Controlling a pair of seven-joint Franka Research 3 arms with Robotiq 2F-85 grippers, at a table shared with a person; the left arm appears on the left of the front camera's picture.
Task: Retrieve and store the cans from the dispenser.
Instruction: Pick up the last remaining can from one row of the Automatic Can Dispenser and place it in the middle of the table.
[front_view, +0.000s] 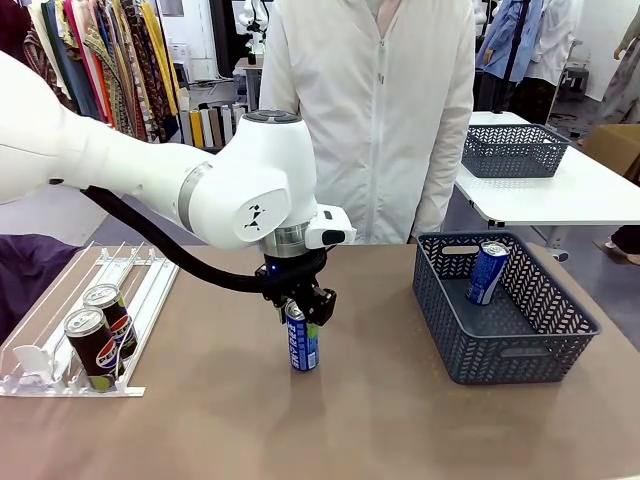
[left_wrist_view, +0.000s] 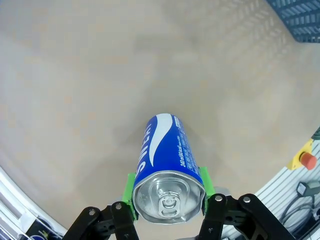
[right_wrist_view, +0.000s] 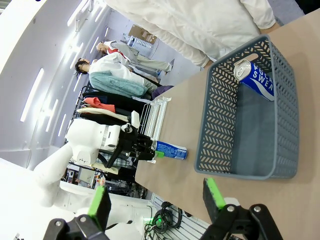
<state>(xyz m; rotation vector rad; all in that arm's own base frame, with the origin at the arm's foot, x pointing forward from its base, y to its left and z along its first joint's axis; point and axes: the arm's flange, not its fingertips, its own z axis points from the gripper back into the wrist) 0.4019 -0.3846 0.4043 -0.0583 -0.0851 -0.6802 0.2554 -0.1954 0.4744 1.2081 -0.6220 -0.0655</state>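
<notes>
Left of the basket (front_view: 505, 350): pinching upright blue can (front_view: 303, 345) with left gripper (front_view: 300, 312) | holding right gripper (right_wrist_view: 155, 197) spread, empty | leaning second blue can (front_view: 488, 272) inside basket | standing two black cans (front_view: 105, 335) in dispenser (front_view: 150, 290), far left of basket

Blue can (left_wrist_view: 167, 160): glossy printed metal, bare silver top. Basket (front_view: 500, 355): matt grey plastic mesh. Table (front_view: 300, 430): smooth matt tan. Rack (front_view: 148, 290): smooth white plastic.
</notes>
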